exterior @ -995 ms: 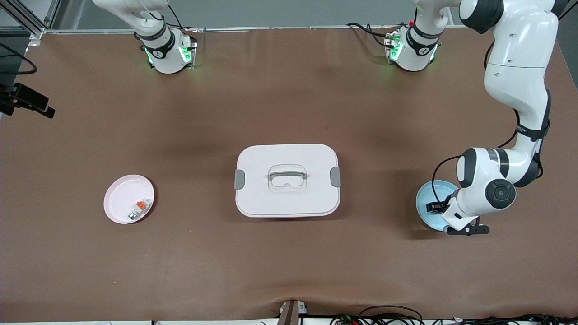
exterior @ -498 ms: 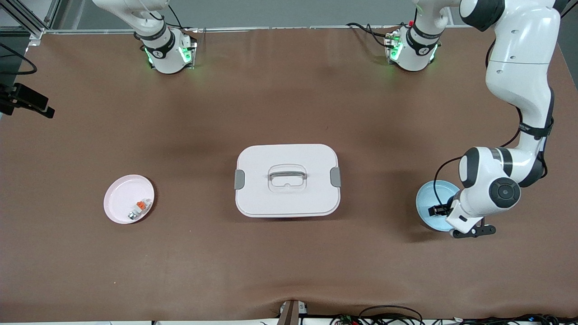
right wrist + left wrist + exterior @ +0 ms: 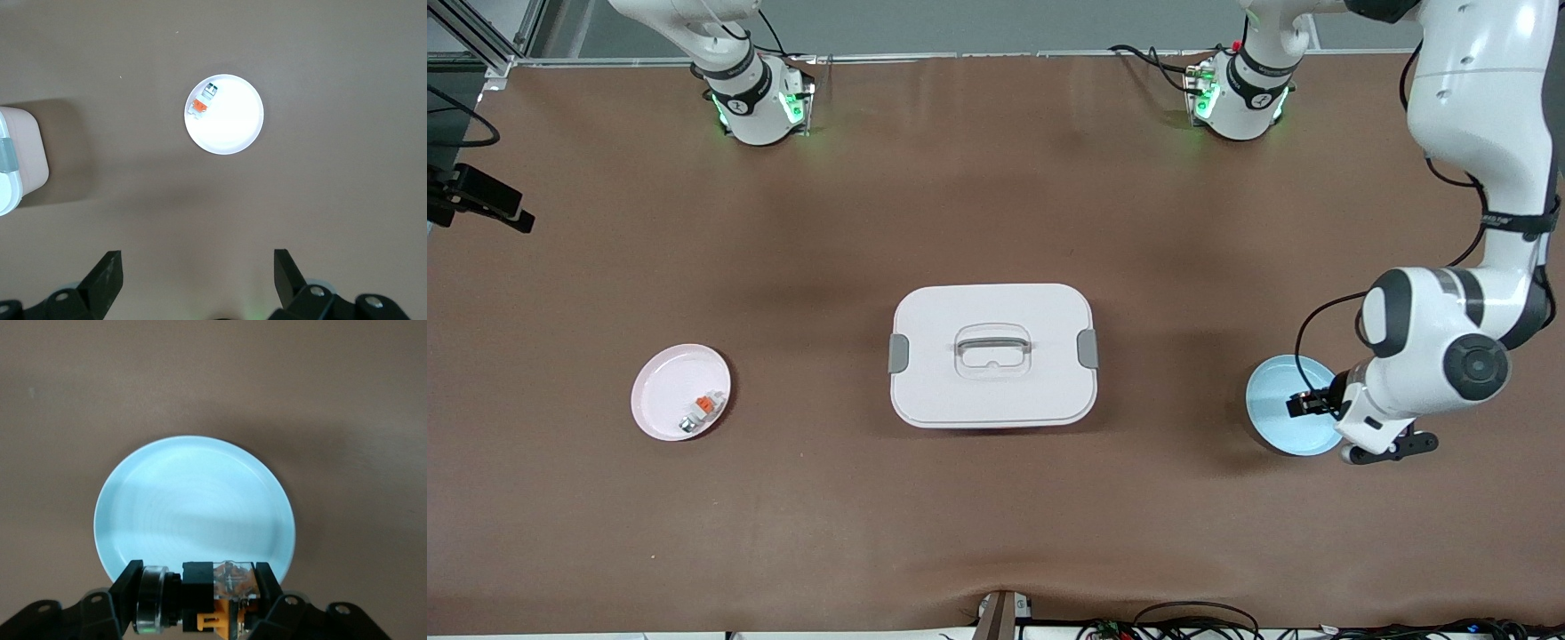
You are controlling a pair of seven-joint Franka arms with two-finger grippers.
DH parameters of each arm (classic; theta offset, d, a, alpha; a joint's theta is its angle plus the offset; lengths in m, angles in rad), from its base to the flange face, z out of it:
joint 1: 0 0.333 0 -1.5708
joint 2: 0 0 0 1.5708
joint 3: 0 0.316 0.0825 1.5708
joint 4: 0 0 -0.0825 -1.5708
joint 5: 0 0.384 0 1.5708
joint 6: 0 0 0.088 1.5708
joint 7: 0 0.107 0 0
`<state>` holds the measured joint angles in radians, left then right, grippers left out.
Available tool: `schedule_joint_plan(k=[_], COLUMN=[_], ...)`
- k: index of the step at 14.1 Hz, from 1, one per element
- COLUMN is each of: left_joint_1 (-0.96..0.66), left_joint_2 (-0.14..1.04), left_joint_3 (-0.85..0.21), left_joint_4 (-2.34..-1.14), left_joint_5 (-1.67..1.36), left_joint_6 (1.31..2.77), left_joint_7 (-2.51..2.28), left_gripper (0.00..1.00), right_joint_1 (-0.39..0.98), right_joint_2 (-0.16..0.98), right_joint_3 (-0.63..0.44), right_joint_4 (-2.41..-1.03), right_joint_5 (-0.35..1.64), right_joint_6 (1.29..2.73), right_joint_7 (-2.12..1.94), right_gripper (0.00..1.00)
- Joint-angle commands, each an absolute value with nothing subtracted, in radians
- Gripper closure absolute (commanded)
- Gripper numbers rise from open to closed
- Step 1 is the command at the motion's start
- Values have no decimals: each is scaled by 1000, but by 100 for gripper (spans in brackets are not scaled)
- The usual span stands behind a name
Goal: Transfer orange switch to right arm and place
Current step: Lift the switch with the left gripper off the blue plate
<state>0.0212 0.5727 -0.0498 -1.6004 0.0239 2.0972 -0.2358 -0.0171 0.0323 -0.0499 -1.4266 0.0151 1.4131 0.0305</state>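
Observation:
My left gripper (image 3: 200,592) is shut on the orange switch (image 3: 217,590), a small black block with an orange piece and a clear cap. It holds the switch in the air over the edge of a light blue plate (image 3: 193,500). In the front view the switch (image 3: 1302,405) shows as a dark block over the blue plate (image 3: 1276,411) at the left arm's end of the table. My right gripper (image 3: 197,275) is open and empty, high above bare table, and at the far left edge of the front view.
A pink plate (image 3: 663,391) at the right arm's end holds a small grey-white part with an orange piece (image 3: 701,411); both show in the right wrist view (image 3: 233,127). A white lidded box (image 3: 992,356) with a handle stands mid-table.
My left arm has risen with the switch in its grip, with hardly any move sideways. Nothing else moved.

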Motion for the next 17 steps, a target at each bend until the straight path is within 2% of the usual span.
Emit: schedule_joint_plan(k=[1,10,17], left_joint_1=[35,26,21], left_joint_2=[490,322,288], left_joint_3=[-61,-64,-190], left_joint_4=[-1617,-1614,-1533], left_joint_5=[-46,-208,-255], left_joint_6=[2019,1835,1680], left_joint_7=[-245,-412,-789], left_gripper=[75,75,75], right_joint_1=[-18,-32,-46], right_joint_2=[21,23,40], right_joint_3=[-49,-55,-54], right_joint_4=[-1428,-1428,-1428], right_joint_5=[3,17,15], right_joint_6=[1413,1414,1416], right_joint_7=[23,26,70], right_gripper=[0,0,0])
